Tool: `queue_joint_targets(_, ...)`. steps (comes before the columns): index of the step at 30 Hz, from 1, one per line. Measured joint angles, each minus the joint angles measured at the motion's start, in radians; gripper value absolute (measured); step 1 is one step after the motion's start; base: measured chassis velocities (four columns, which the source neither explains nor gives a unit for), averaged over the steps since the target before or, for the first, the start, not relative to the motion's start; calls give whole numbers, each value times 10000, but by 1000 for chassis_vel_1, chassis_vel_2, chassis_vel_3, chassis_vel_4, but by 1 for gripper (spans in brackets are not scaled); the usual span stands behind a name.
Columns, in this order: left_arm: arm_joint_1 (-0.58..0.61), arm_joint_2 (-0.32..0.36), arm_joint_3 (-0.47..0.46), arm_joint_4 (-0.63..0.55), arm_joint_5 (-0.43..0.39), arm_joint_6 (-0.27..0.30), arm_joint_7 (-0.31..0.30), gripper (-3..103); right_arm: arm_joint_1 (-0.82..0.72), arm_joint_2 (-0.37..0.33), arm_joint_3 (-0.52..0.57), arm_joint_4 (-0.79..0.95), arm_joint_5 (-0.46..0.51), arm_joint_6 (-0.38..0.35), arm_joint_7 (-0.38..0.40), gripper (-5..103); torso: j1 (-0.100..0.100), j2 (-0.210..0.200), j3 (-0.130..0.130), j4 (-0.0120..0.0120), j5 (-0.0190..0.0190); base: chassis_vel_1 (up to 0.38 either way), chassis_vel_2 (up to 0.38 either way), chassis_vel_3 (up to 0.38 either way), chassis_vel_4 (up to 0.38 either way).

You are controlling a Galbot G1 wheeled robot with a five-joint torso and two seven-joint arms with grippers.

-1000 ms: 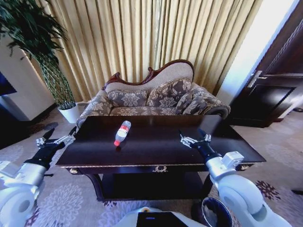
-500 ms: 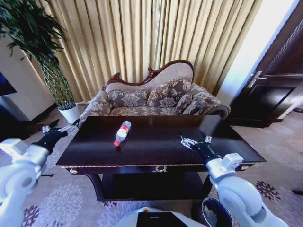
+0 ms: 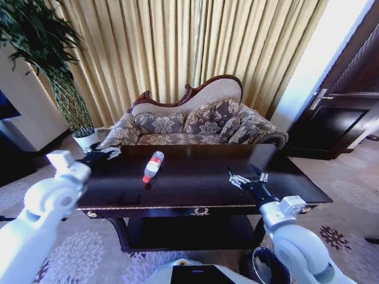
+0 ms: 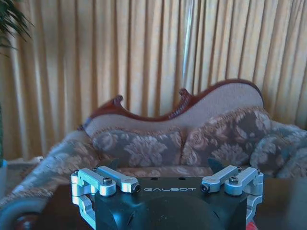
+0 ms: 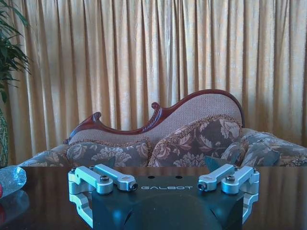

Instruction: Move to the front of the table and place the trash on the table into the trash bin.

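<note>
Bottle (image 3: 153, 166) lies on the table (image 3: 201, 183), untouched. Left gripper (image 3: 102, 153) and right gripper (image 3: 247, 178) hover wide open, holding nothing. Trash bin (image 3: 266, 266) waits.

A floral sofa (image 3: 192, 124) with a carved dark wood back stands straight ahead of both claws. Gold curtains (image 3: 177, 47) hang behind it from side to side. A tall leafy plant (image 3: 44, 59) in a white pot (image 3: 87, 141) stands beyond the left claw. A dark wooden door (image 3: 343, 112) lies off past the right claw. Patterned carpet (image 3: 349, 189) covers the floor.
</note>
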Motion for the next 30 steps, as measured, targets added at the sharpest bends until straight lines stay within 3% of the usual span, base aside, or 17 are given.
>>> queue_joint_targets(7, -971, 24, 1733, 172, -431, 394, -483, 100, 14, -7, 70, -151, -49, 65, 14, 100, 1, -1, 0, 1, 2, 0, 0, 0, 0)
queue_joint_targets(22, -1845, 128, 3178, 843, -1423, 1535, -278, 100, 498, 32, -18, -552, 57, 173, 44, 100, 1, 0, 0, 1, 1, 0, 0, 0, 0)
queue_joint_targets(30, -2727, -45, 4314, 1251, -1530, 1666, -406, 100, 663, 30, -121, -582, 192, 186, 328, 100, 1, 0, 0, -1, 0, 0, 0, 0, 0)
